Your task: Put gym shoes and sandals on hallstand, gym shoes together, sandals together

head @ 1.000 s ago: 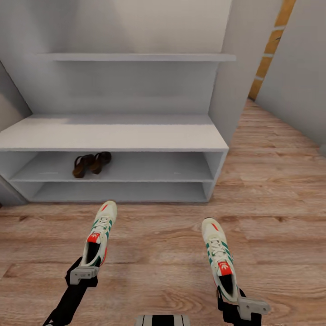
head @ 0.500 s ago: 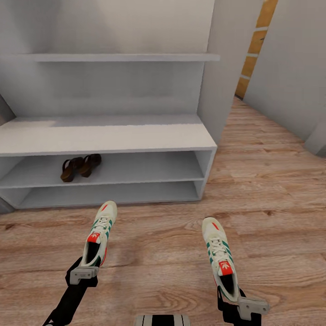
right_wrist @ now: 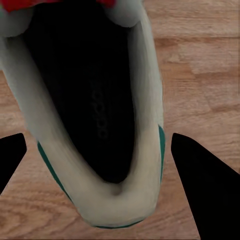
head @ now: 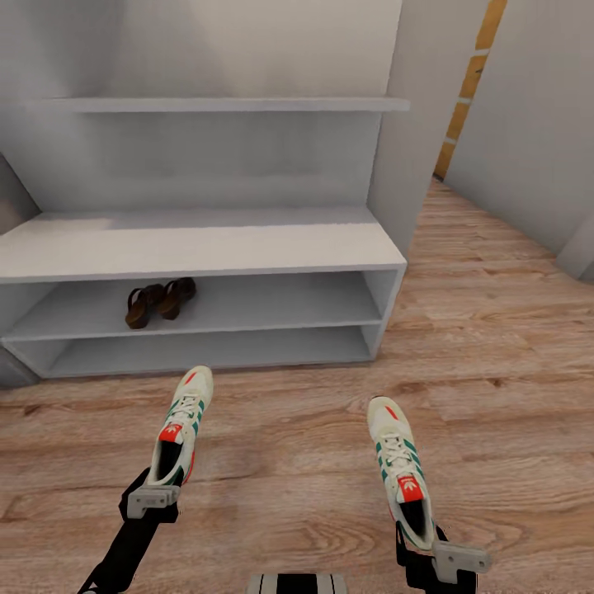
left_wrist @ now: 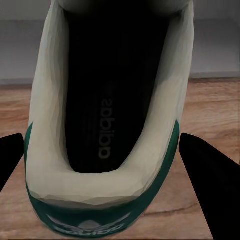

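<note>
Head view: left gripper [head: 153,498] pinched the heel of the left gym shoe [head: 183,422], toe toward the shoe rack [head: 206,247]. Right gripper [head: 437,554] pinched the heel of the right gym shoe [head: 399,467]. Both shoes were held over the floor [head: 495,346], well apart. Two sandals [head: 160,301] sat side by side on the rack's upper tier.

Left wrist view: shoe opening between dark fingers [left_wrist: 210,190].

Right wrist view: shoe heel between fingers [right_wrist: 202,185], planks beneath.
</note>
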